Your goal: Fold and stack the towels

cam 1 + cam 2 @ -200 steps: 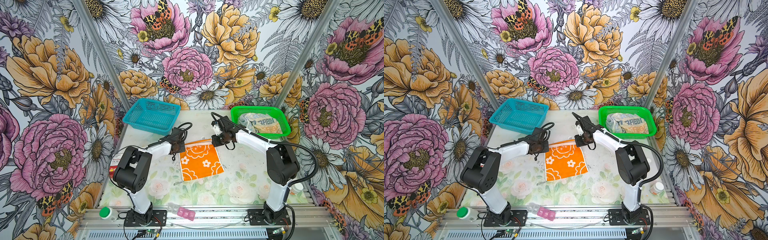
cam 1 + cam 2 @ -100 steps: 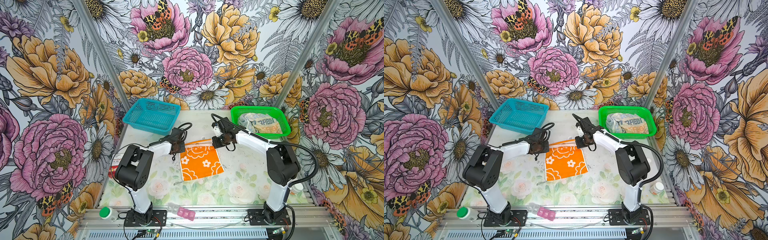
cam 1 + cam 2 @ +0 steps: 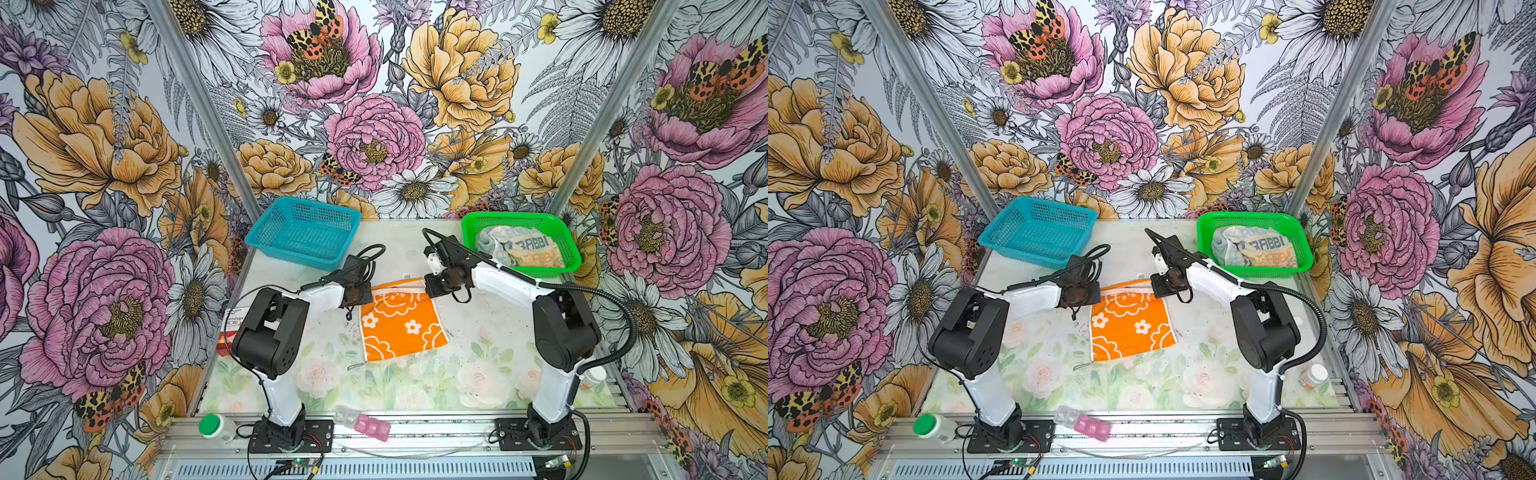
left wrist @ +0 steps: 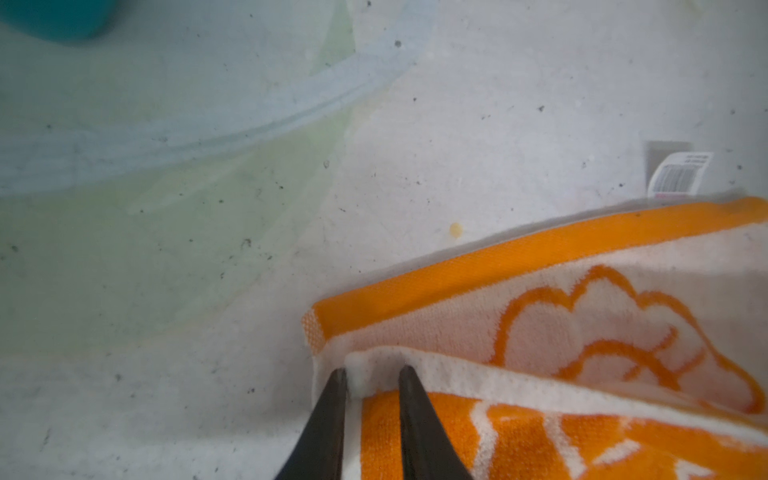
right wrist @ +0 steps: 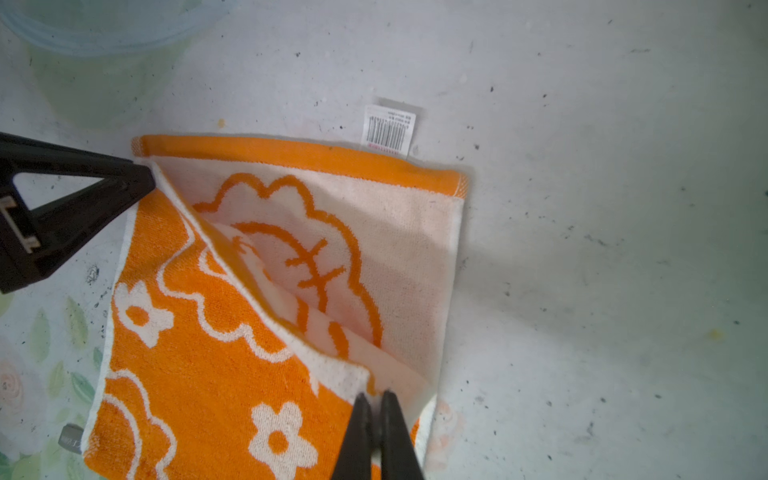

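Observation:
An orange towel with white flowers (image 3: pixel 401 324) (image 3: pixel 1129 324) lies on the table between the arms, its near half folded up over its far half. My left gripper (image 4: pixel 371 372) (image 3: pixel 368 291) is slightly open around the white hem at the folded layer's left corner. My right gripper (image 5: pixel 375 397) (image 3: pixel 428 286) pinches the right corner of that layer, jaws shut on the cloth. The upper layer stops short of the far orange hem (image 5: pixel 291 151), so the pale underside shows. A striped towel with "RABBI" lettering (image 3: pixel 523 249) (image 3: pixel 1254 247) lies crumpled in the green basket (image 3: pixel 519 217).
A blue basket (image 3: pixel 303 237) stands at the back left, close to the left wrist. A barcode tag (image 5: pixel 388 126) sticks out past the towel's far hem. At the table's edges are a bandage box (image 3: pixel 235 320), a green-capped bottle (image 3: pixel 212 426), a pink pill box (image 3: pixel 368 423) and a white bottle (image 3: pixel 592 376).

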